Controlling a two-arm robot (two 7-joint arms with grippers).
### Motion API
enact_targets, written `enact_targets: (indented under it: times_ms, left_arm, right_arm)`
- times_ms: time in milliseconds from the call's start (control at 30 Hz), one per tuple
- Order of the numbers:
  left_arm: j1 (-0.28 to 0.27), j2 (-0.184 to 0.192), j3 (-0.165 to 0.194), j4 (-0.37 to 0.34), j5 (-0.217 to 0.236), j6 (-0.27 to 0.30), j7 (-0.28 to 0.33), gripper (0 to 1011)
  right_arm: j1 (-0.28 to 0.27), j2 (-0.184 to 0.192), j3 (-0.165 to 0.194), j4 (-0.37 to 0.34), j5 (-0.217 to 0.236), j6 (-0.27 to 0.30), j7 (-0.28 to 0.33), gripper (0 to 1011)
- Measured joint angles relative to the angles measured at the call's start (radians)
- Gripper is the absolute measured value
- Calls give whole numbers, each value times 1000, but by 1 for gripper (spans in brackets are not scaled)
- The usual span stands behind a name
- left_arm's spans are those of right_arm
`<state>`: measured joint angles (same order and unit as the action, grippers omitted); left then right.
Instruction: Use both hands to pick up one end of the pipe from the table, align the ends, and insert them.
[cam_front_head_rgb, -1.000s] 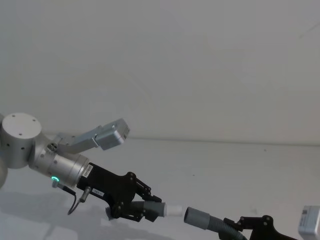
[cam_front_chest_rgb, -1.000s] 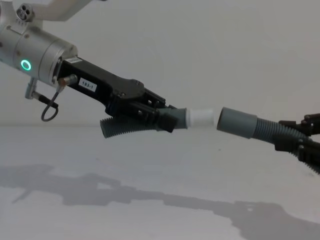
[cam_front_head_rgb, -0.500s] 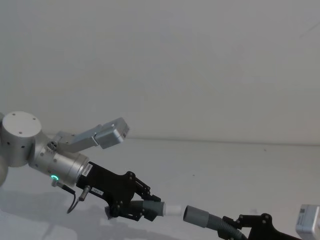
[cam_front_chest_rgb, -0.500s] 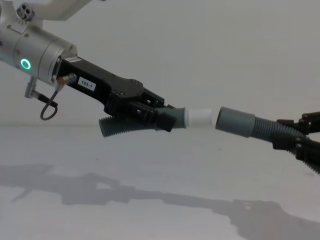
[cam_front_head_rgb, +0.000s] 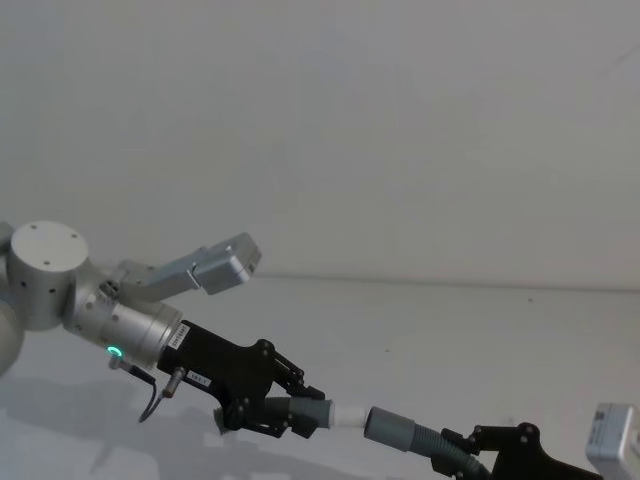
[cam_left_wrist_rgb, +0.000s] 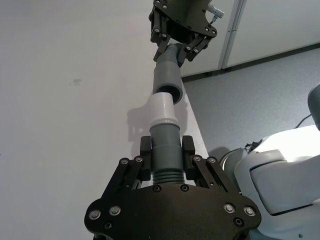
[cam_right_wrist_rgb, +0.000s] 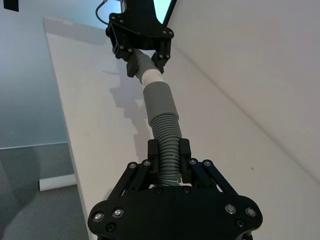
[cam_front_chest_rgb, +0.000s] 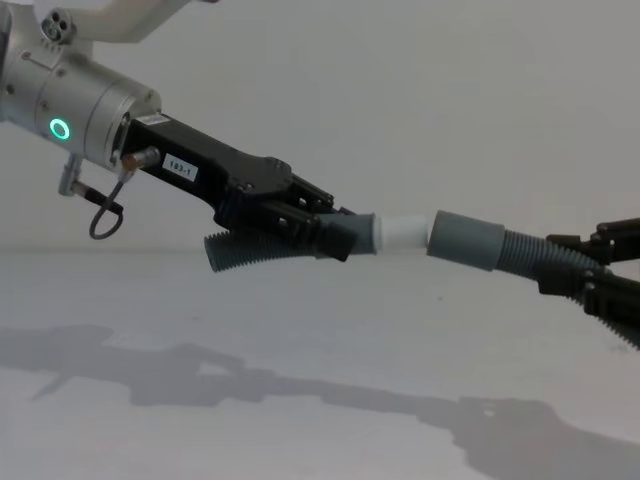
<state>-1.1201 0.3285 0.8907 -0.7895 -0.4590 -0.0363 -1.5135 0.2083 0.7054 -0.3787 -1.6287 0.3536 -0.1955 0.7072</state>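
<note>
One tip (cam_front_chest_rgb: 404, 232) beyond left end effector (cam_front_chest_rgb: 336, 236), at socket (cam_front_chest_rgb: 465, 240).

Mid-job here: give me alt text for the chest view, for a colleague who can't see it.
The left gripper, shut on one hose piece, holds its white tip at the mouth of the grey socket cuff held by the right gripper at the right edge. Both pieces are above the white table.
</note>
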Motion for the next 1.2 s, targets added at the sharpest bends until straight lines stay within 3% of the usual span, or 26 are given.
enact_targets:
  times_ms: [700, 1200]
  left_arm:
    - [-22, -28, 18, 55, -17, -29, -22, 327]
    - [-26, -16, 30, 45, -25, -26, -29, 327]
  right_arm:
    - [17, 0, -20, 4, 5, 10, -8, 215]
    - [29, -5, -29, 13, 3, 17, -12, 215]
